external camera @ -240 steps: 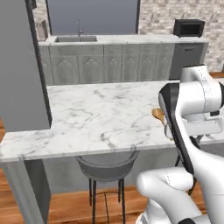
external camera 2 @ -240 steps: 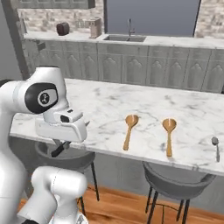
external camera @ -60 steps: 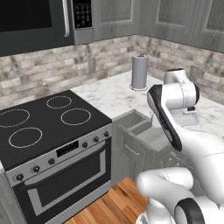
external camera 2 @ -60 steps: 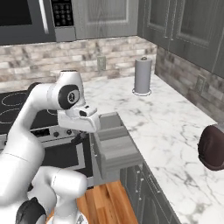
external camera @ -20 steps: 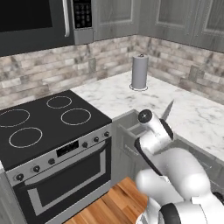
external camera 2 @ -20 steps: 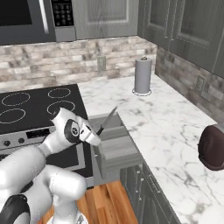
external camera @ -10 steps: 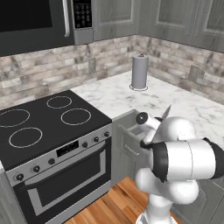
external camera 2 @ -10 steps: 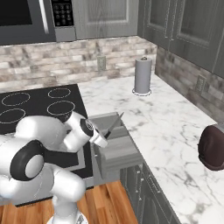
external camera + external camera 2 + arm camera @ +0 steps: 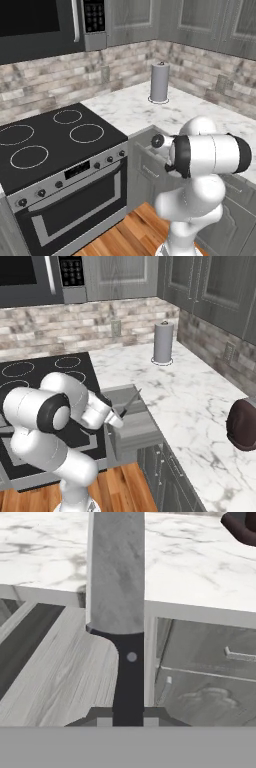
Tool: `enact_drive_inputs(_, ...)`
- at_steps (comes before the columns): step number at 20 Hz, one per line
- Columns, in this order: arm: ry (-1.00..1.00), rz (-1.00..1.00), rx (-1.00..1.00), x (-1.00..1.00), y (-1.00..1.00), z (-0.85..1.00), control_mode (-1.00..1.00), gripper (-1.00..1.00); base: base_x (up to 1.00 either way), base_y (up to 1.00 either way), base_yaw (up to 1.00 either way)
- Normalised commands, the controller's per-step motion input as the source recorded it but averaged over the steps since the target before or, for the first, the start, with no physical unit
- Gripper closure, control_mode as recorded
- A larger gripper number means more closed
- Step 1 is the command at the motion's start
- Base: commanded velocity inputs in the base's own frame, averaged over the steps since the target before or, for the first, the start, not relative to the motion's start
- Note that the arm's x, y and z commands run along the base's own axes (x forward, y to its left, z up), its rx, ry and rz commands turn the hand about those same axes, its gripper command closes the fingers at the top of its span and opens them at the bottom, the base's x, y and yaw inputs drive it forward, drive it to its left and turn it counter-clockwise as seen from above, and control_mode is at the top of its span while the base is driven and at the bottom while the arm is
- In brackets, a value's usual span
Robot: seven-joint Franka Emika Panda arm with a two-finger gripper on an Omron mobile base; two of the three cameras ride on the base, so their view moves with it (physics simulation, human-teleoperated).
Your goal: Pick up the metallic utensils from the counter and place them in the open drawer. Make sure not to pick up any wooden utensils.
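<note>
Left base view: the white arm fills the lower right of the frame, with its large forearm lying across the centre right. The drawer (image 9: 150, 141) is pulled out from the grey cabinets at centre frame, just left of the arm; the arm covers most of it. The black stove (image 9: 55, 137) occupies the left half, its oven door (image 9: 75, 205) and knob row at lower left. A paper-towel roll (image 9: 159, 82) stands upright on the white marble surface (image 9: 130, 107) at upper centre. The microwave (image 9: 45, 22) sits at upper left.

Right base view: the arm occupies the lower left, and the pincer (image 9: 116, 417) sits at centre left, directly over the open drawer (image 9: 137, 428). The knife (image 9: 129, 404) is pinched in the pincer and points up and to the right, its dark blade tilted above the drawer's pale interior. The drawer projects toward the lower centre of the frame. The marble surface (image 9: 190, 406) runs from centre to lower right. The paper-towel roll (image 9: 163, 342) stands at upper centre, and a dark rounded appliance (image 9: 243, 426) rests at the right edge.

Hand view: the pincer (image 9: 128, 718) at bottom centre is pressed onto the black handle of the knife (image 9: 117, 582). The grey blade runs straight up the centre to the top edge. The drawer interior (image 9: 60, 672) lies at lower left, below the knife. Grey cabinet fronts (image 9: 205, 677) show at lower right, and the marble surface (image 9: 200, 567) spans the upper part of the frame.
</note>
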Motion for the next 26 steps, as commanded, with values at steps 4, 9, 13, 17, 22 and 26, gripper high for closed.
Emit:
enact_drive_inputs(4,0.01,0.0,0.0,0.21,0.0,-0.26,-1.0,1.0,0.0,0.0,0.0)
enact_drive_inputs(9,0.06,0.0,0.0,0.04,0.02,-0.28,-1.0,1.0,0.0,0.0,0.0)
enact_drive_inputs(13,0.08,0.0,0.0,0.0,0.05,-0.34,-1.0,1.0,0.0,0.0,0.0)
enact_drive_inputs(17,0.2,0.0,-0.01,0.0,0.15,-0.3,-1.0,1.0,0.0,0.0,0.0)
enact_drive_inputs(22,0.21,0.0,-0.01,-0.03,0.33,-0.1,-1.0,1.0,0.0,0.0,0.0)
enact_drive_inputs(26,0.14,0.0,-0.03,-0.1,0.47,0.03,-1.0,1.0,0.0,0.0,0.0)
